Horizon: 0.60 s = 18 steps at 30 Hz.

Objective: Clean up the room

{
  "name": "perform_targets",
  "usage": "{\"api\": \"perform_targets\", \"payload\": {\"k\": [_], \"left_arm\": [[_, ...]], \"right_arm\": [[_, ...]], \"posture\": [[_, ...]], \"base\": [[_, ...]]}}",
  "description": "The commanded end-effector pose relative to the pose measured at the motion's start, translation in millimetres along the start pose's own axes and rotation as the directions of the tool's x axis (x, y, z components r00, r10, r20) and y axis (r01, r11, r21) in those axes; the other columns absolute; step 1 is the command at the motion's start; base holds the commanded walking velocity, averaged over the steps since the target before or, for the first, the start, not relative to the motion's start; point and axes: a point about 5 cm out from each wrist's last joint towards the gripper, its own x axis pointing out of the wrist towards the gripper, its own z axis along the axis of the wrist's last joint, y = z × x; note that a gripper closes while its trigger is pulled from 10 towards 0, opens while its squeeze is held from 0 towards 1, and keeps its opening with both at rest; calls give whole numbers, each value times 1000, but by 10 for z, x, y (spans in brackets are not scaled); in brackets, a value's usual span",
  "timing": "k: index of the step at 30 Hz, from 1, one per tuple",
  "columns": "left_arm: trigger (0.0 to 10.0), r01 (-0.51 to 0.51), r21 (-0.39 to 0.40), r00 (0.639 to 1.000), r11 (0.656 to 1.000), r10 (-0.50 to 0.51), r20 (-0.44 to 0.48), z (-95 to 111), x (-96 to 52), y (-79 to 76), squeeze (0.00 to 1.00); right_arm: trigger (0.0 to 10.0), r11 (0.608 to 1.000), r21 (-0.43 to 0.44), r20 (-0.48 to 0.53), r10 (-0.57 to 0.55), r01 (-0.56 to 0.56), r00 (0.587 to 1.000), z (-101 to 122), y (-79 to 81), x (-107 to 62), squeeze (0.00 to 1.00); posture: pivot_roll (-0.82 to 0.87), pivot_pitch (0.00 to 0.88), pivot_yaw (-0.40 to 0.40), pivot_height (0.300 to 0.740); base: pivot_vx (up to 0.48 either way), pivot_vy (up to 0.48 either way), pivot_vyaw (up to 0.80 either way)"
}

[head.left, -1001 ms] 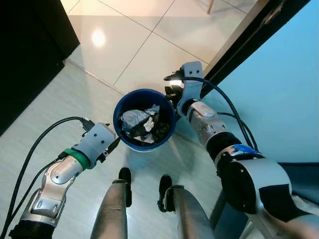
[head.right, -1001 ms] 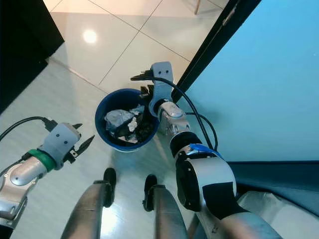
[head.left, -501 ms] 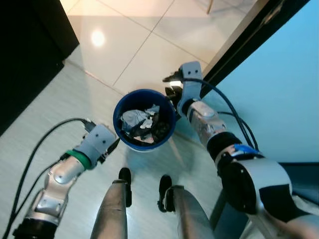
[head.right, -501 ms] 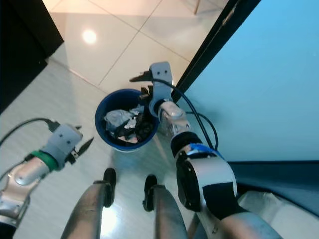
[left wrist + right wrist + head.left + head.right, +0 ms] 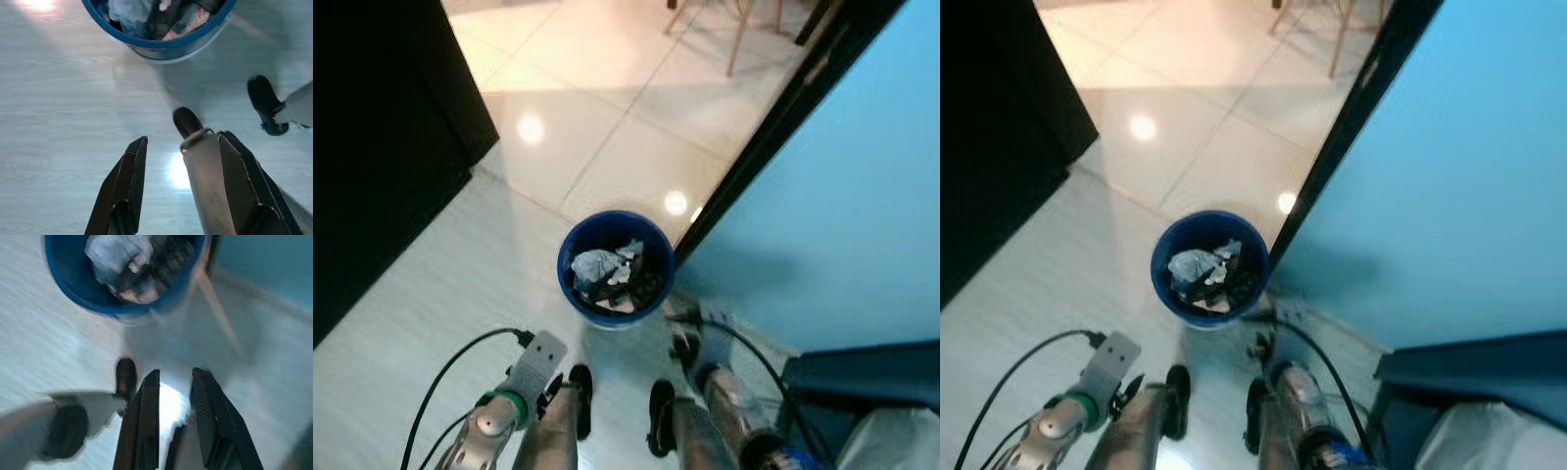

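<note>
Both hands spread, empty: left hand (image 5: 181,196), right hand (image 5: 178,426); bin (image 5: 616,266) beside wall (image 5: 842,206).

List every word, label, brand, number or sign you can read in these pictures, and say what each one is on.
None: no readable text stands anywhere in these views.
The blue bin bears no label on its rim or wall.
The crumpled trash inside it shows no legible print; it is too blurred to tell.
The blue wall and the tiled floor carry no sign.
</note>
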Motion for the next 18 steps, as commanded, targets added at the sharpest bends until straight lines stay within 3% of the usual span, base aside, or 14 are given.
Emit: {"api": "perform_targets", "payload": {"k": [1, 8, 18], "left_arm": [[10000, 13, 2, 999, 1000, -12, -49, -129, 0, -70, 0], [10000, 17, -2, 999, 1000, -17, -39, -55, 82, -98, 0], [10000, 0, -40, 999, 999, -2, -40, -68, 118, -116, 0]], "right_arm": [[10000, 1000, 6, -22, -23, 23, 1000, -154, -58, -76, 0], [10000, 996, -8, -47, -94, 94, 994, -307, -201, -182, 0], [10000, 989, -11, -20, -150, 150, 988, -365, -214, -242, 0]], "posture": [[56, 149, 99, 740], [42, 119, 129, 740], [43, 106, 94, 740]], "base": [[0, 0, 0], [0, 0, 0], [0, 0, 0]]}}
